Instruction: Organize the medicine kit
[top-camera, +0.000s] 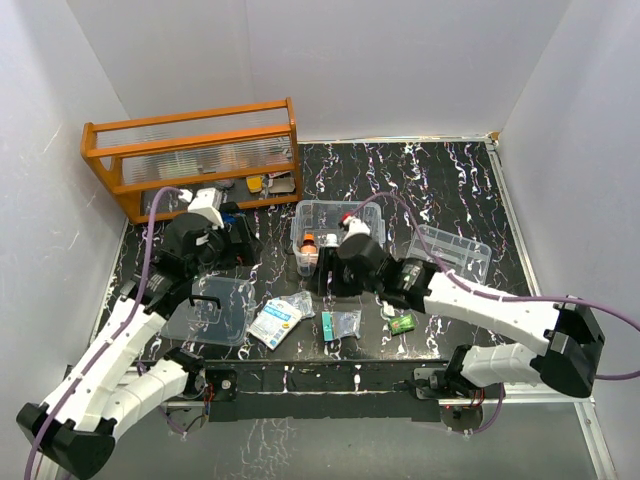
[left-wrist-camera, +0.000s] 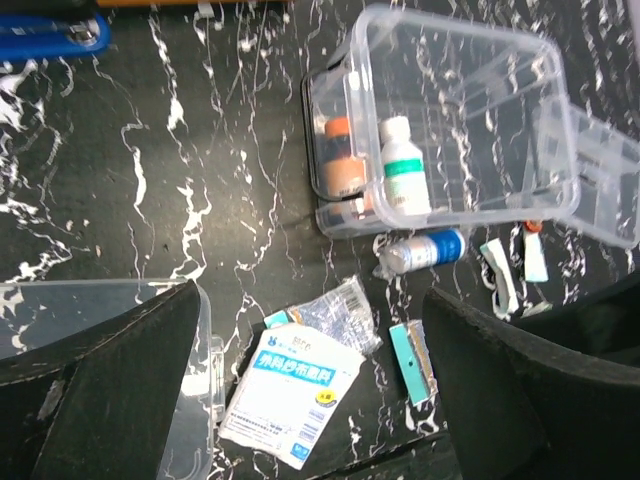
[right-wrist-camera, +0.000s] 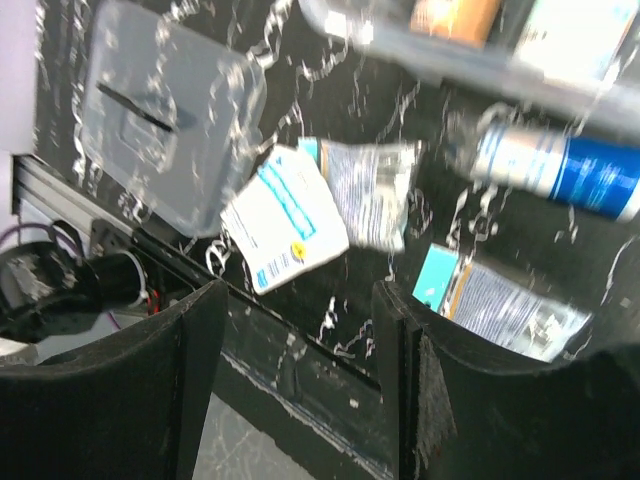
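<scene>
Clear plastic box, the medicine kit (left-wrist-camera: 480, 100), stands open on the black marbled table (left-wrist-camera: 150, 180), ahead of the left gripper (left-wrist-camera: 312, 290) and to its right, well apart from the fingers. Inside its near end stand an orange-capped bottle (left-wrist-camera: 340, 160) and a white bottle (left-wrist-camera: 403, 170) with a green label. The kit's lid (left-wrist-camera: 60, 312) lies flat at the left finger of this gripper, partly hidden by it. The left gripper is spread wide and holds nothing. A white packet (left-wrist-camera: 290, 385) lies on the table below the gap between its fingers. A blue-and-silver tube (left-wrist-camera: 425, 250) lies just in front of the kit, ahead of the right finger.

The right gripper (right-wrist-camera: 300, 290) is parted with nothing between the fingers. In its wrist view the kit shows only as a blurred edge ahead and to the right. The lid lies ahead and to the left, and the white packet and a clear sachet (right-wrist-camera: 370, 190) lie ahead of the gap. A teal sachet (right-wrist-camera: 500, 295) lies just beside its right finger.
</scene>
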